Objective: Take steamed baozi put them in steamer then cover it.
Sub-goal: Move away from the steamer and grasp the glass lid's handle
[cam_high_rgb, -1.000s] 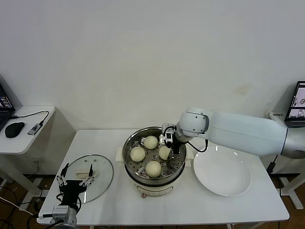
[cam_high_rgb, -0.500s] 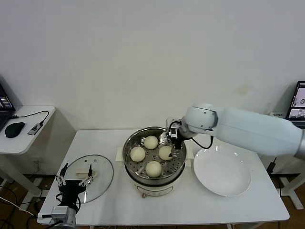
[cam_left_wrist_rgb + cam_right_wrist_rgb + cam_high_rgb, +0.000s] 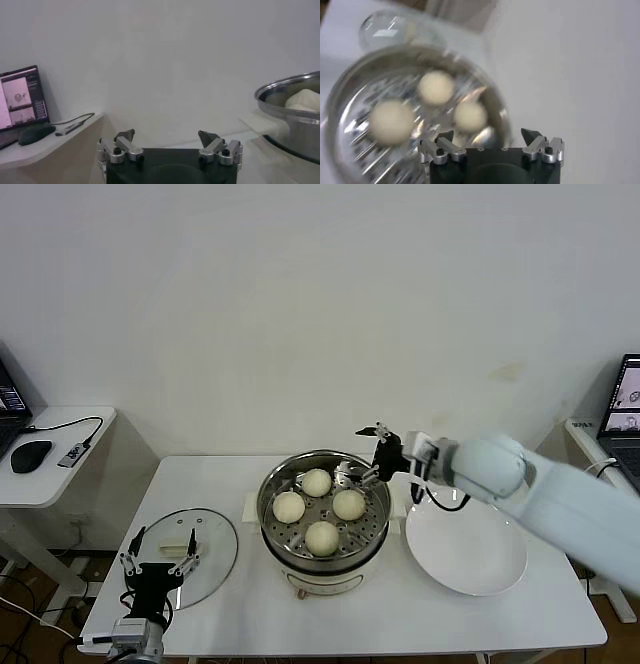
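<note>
All four baozi (image 3: pixel 320 506) now sit on the holed tray inside the steamer (image 3: pixel 325 556), so what is left is the cover (image 3: pixel 186 556). It lies flat on the table (image 3: pixel 420 624) at the robot's left, well apart from the steamer, its bar handle (image 3: pixel 177 546) at the centre. The left gripper (image 3: pixel 158 558) points level, high above the near left part of the cover, jaws spread wide and holding nothing, and the handle lies far below its fingertips, toward the steamer side. In the head view the bar seems to run roughly across, from left to right, while the two fingers stand also left and right of each other; I judge the wrist may need a turn so that the jaws close across the bar and not along it, but the angle is hard to read here. The left arm is clearly the nearer one for this. The right gripper (image 3: pixel 381 455) is above the far right rim of the steamer, beside the plate (image 3: pixel 466 549), also wide open and empty. Compared with a second ago, it was down in the pot at the right-hand bun; now it has let go, lifted and pulled back toward the plate side, and the bun stays in its place. The left gripper and the cover have not moved
</note>
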Tool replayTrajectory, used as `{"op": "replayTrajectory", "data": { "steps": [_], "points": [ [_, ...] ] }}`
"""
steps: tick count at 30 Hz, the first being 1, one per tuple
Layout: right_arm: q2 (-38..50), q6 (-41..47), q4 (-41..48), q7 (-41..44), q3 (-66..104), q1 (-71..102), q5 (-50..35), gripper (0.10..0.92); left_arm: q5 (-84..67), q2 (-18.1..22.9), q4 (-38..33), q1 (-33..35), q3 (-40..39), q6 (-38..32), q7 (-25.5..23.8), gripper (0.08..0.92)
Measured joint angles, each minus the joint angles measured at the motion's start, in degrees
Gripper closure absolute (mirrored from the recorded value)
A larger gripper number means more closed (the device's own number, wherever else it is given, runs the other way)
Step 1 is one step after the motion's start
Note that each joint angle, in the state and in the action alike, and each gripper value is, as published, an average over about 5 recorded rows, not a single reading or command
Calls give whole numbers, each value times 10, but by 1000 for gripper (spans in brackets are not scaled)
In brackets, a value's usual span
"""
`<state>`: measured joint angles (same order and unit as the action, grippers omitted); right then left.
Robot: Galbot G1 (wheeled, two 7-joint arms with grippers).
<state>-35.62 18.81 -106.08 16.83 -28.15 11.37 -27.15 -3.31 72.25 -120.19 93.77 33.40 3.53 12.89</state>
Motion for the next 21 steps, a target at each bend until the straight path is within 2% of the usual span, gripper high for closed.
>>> {"op": "replayTrajectory", "data": {
  "steps": [5,11,21],
  "points": [
    [-51,-94,-4,-32,188,188,53,203,9,4,1,5,-1,-6,0,177],
    [-160,-182,-4,-37,390,372,107,203,27,9,10,2,-2,-9,0,177],
    [-326,-237,-28,-20,625,581,163,203,166,-2,45,7,11,-15,7,177]
  ]
}}
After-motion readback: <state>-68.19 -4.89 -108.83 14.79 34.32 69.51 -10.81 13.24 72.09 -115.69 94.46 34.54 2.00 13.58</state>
